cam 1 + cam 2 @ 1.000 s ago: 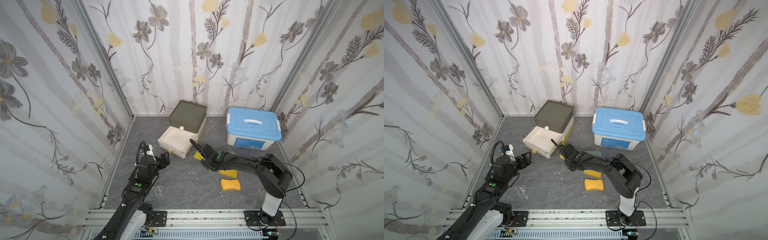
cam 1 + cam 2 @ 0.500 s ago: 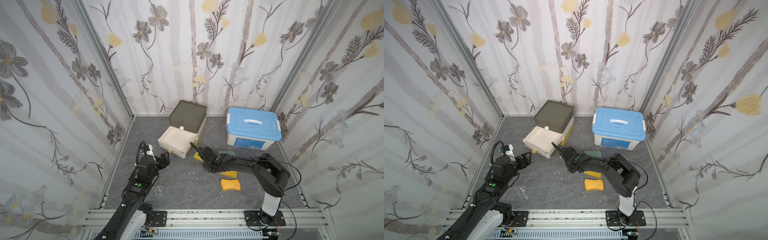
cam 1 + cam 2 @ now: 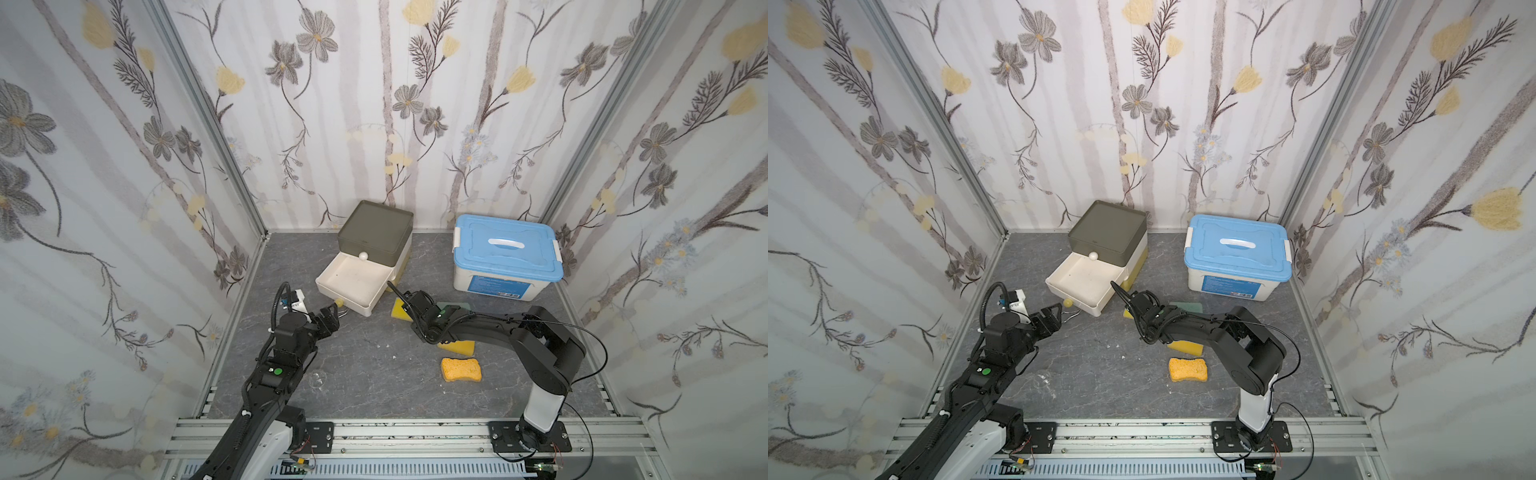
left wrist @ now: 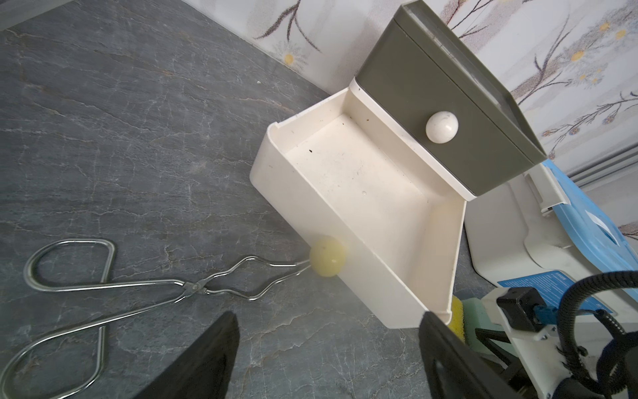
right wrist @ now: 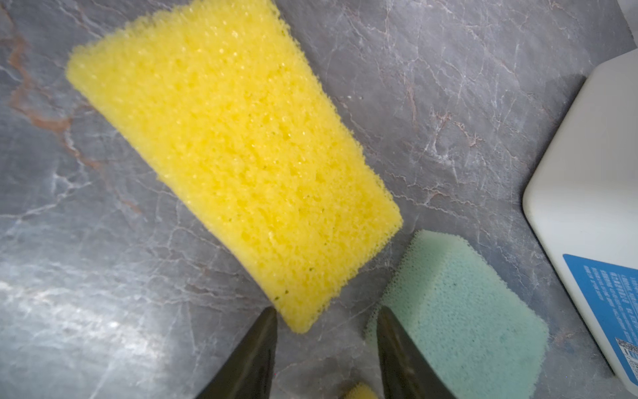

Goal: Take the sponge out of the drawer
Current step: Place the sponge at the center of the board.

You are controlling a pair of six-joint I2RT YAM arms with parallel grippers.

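Yellow sponge (image 5: 234, 155) lying on the tabletop (image 5: 103, 276) beside the open drawer (image 3: 349, 301).
The right gripper (image 5: 327, 311) is held just over the sponge's corner, jaws parted, apparently pinching nothing; the left gripper (image 4: 328, 316) is spread wide, pointed at the drawer front near the tongs (image 4: 103, 286).

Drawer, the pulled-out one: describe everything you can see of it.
The drawer is a cream tray, plastic by its look, pulled well out from under the olive-green upper compartment. It is empty, with only dark specks on its floor. A round pale-yellow knob sits on its front wall; the tips of metal tongs reach it. It sits low over the grey table, a yellow sponge at one front corner.
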